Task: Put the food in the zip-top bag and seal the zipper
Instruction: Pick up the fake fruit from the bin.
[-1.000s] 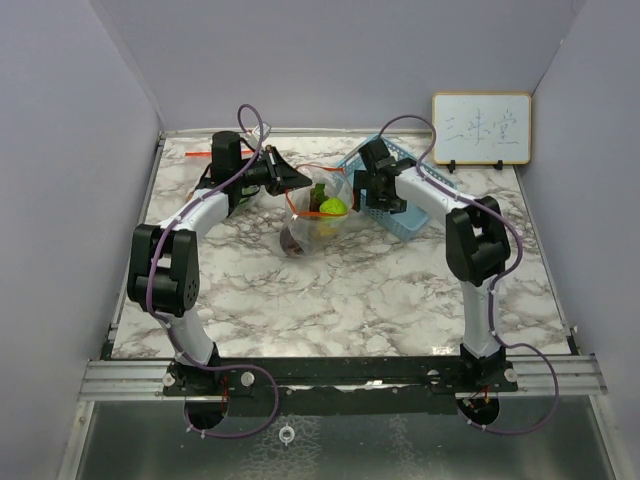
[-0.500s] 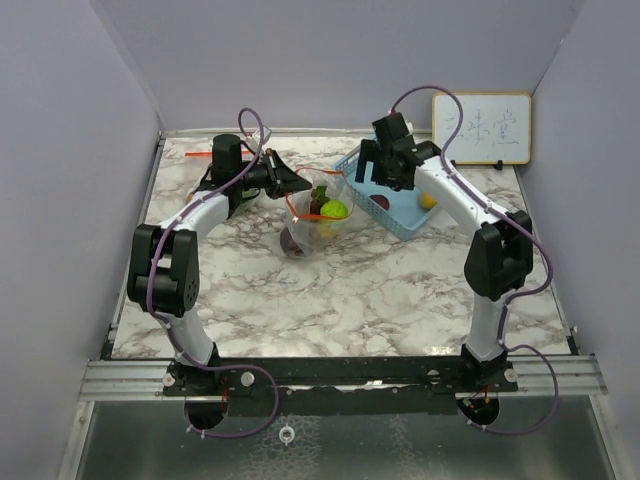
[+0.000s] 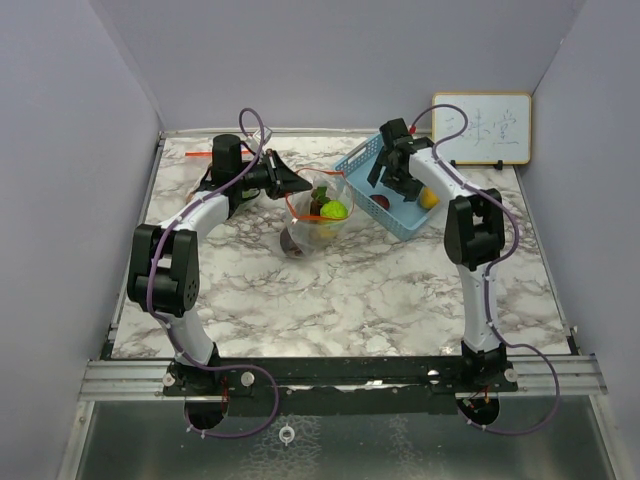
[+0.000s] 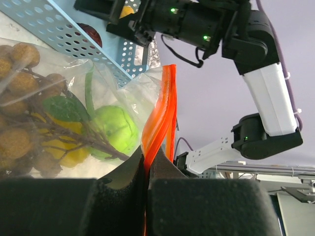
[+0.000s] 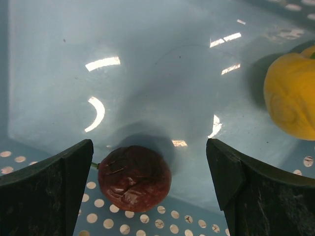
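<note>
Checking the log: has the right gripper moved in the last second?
Yes. The right gripper has shifted right, away from the bag and toward the whiteboard, and is now in the basket.

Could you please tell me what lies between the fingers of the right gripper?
In the right wrist view, a dark red fruit lies ungripped on the blue basket floor, between the open fingers of the right gripper.

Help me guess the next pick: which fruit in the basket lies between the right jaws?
The dark red fruit, between the open jaws of the right gripper; the yellow fruit sits off to one side.
</note>
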You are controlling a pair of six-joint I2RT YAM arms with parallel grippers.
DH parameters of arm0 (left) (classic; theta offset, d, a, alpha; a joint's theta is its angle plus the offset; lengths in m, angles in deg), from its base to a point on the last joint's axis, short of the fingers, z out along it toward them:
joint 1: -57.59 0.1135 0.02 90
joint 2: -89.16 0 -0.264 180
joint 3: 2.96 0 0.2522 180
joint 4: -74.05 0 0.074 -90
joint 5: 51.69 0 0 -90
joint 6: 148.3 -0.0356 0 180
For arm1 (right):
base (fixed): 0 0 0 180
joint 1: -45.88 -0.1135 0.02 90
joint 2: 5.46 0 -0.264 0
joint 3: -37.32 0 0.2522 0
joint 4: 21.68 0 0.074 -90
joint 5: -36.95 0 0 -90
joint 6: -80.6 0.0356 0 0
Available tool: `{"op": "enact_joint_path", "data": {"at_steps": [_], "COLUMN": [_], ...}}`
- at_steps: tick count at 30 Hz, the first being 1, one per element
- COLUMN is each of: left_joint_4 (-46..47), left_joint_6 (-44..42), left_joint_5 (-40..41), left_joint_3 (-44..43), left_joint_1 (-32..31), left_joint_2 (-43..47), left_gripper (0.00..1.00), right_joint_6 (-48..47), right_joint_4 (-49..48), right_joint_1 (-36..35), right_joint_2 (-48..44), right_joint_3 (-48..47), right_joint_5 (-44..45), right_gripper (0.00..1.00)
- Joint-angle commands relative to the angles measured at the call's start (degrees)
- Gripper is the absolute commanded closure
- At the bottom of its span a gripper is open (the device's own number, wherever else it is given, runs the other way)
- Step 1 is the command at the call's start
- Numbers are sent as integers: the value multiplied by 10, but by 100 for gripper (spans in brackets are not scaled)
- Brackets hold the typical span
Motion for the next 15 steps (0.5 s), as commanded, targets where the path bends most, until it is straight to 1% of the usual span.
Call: {"op": "enact_joint_path", "data": {"at_steps": [1,4,12,14,15], "left_joint_4": [26,39,48,49,50], "left_joint_6": [-3,5,9,10,11], "left_joint_5": [-28,-31,-33,-33,-33], "left_joint_3": [-1,4,13,12,12], "left_joint_1": [3,3,3,3,3], "left_joint_2": [10,8,7,6,5], "left_gripper": [100,100,100,100,100], "right_joint_6": [9,5,-5,-11,-10], "right_joint_4": [9,0,-11,-20,-24], "right_joint_1": [-6,-6,-7,-7,-7], "right_joint_2": [3,6,21,21,20], "right_joint_3": [1,30,70,79,85], "right_joint_5": [-29,-50,-105,-113,-116], "right_gripper": [3,3,6,14,23]}}
